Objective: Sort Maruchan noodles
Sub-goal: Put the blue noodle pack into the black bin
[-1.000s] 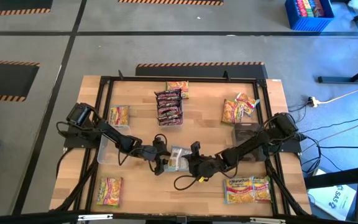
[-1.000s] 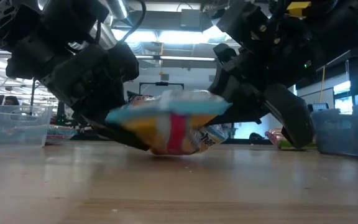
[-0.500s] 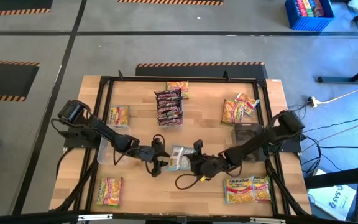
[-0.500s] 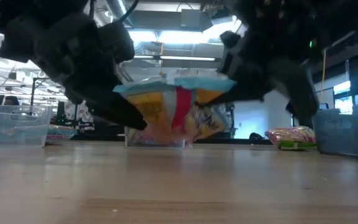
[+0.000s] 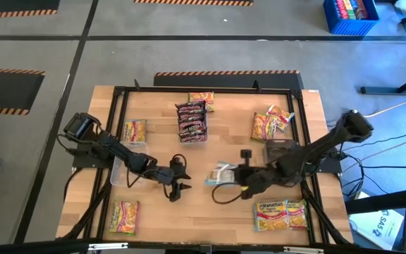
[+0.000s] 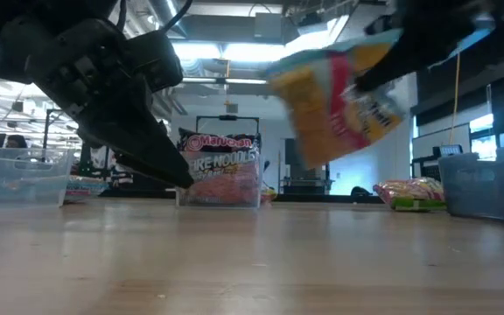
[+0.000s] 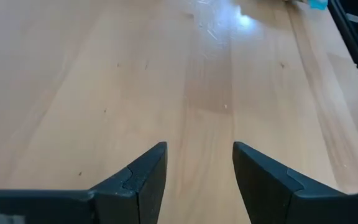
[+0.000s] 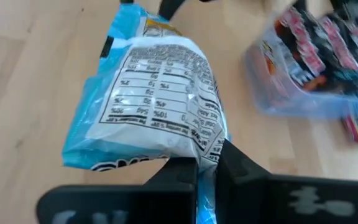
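Wooden table (image 5: 154, 219) carries both arms. Right gripper (image 5: 230, 175), just past centre toward three o'clock, is clenched on a light blue noodle packet (image 5: 220, 173) lifted clear. Left gripper (image 5: 182, 185), toward seven o'clock of it, hangs spread and empty.

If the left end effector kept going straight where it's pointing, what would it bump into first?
Probably just the bare wooden table. The left end effector is open and angled down at the table, with nothing between its fingers or just ahead.
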Motion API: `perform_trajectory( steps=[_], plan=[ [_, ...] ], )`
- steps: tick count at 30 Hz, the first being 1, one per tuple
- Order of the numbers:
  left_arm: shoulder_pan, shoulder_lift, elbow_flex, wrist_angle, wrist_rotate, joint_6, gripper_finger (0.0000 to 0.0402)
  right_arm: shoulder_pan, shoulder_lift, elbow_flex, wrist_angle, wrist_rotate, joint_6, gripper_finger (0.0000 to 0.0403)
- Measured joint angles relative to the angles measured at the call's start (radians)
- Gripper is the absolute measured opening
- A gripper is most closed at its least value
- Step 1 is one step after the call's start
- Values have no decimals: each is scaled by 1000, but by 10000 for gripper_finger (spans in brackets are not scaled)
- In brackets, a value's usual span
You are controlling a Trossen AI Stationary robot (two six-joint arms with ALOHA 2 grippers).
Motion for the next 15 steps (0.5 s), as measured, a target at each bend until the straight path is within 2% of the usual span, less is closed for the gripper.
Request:
perform_trajectory(
  steps=[7,15],
  plan=[
    [0,1,-1,13,0,22,176,-1,-211,0,-245,-45,179,2],
    [-2,2,-1,13,-8,23,176,-1,-386,14,-574,-189,422,2]
  ],
)
